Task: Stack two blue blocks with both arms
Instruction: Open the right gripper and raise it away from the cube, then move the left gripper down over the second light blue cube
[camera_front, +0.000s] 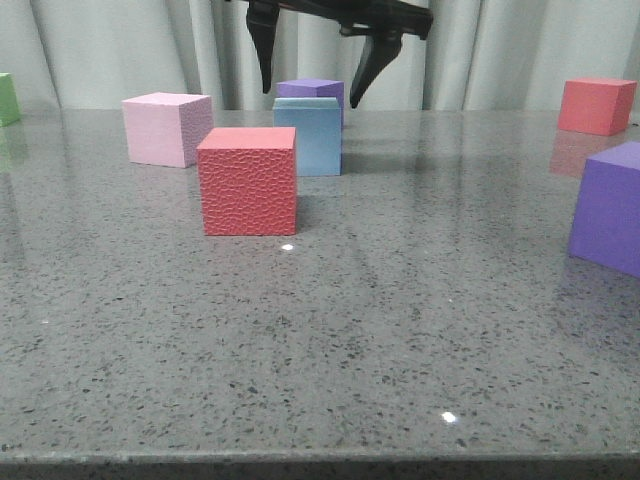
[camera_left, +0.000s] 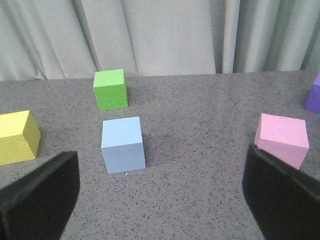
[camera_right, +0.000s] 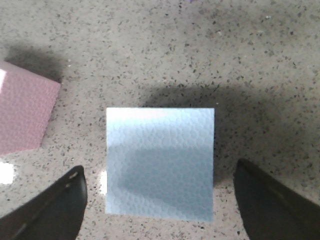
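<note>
One pale blue block (camera_front: 308, 135) stands on the grey table behind a red cube. My right gripper (camera_front: 311, 95) hangs open directly above it, one finger over each side, not touching. In the right wrist view this blue block (camera_right: 160, 162) lies between the open fingers of the right gripper (camera_right: 160, 172). The second blue block (camera_left: 123, 144) shows only in the left wrist view, standing on the table ahead of my left gripper (camera_left: 161, 165), nearer one finger. The left gripper is open and empty.
A red cube (camera_front: 247, 180) stands just in front of the blue block, a pink cube (camera_front: 166, 128) beside it, a purple cube (camera_front: 312, 90) behind. A red cube (camera_front: 596, 105) and a purple cube (camera_front: 610, 205) are at the right. Green (camera_left: 110, 89), yellow (camera_left: 17, 136) and pink (camera_left: 281, 137) cubes surround the second block.
</note>
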